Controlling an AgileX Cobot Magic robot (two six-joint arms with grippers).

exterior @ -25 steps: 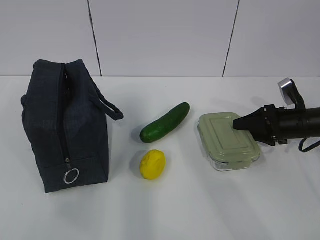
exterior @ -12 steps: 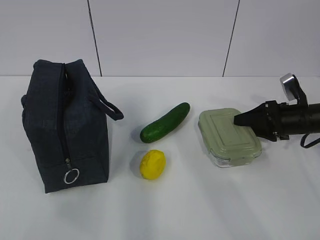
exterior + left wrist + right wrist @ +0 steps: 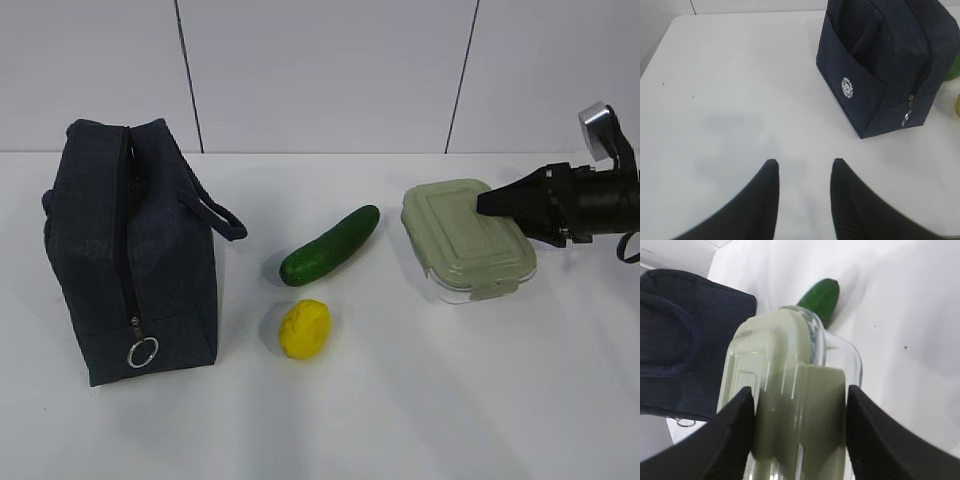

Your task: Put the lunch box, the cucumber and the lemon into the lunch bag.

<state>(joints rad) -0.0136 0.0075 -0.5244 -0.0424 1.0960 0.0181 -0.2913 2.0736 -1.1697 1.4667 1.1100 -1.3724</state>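
The lunch box (image 3: pixel 462 236), clear glass under a sage-green lid, hangs tilted just above the table at the right. My right gripper (image 3: pixel 482 204) is shut on its right end. In the right wrist view both fingers press the sides of the lunch box (image 3: pixel 785 385) inside the right gripper (image 3: pixel 800 389). The dark green cucumber (image 3: pixel 330 245) lies mid-table, and the yellow lemon (image 3: pixel 305 327) sits in front of it. The navy lunch bag (image 3: pixel 130 250) stands at the left, its silver ring pull (image 3: pixel 143 351) low on the near end. My left gripper (image 3: pixel 805 162) is open over bare table, short of the lunch bag (image 3: pixel 880 65).
The white table (image 3: pixel 400 400) runs back to a white panelled wall (image 3: pixel 320 70). A loop handle (image 3: pixel 222 220) sticks out from the bag toward the cucumber. Beyond the held box the right wrist view shows the cucumber (image 3: pixel 821 297) and the bag (image 3: pixel 685 340).
The right gripper has risen and drawn slightly right with the lunch box, which has left the table and tilted. The left gripper, bag, cucumber and lemon have not moved.
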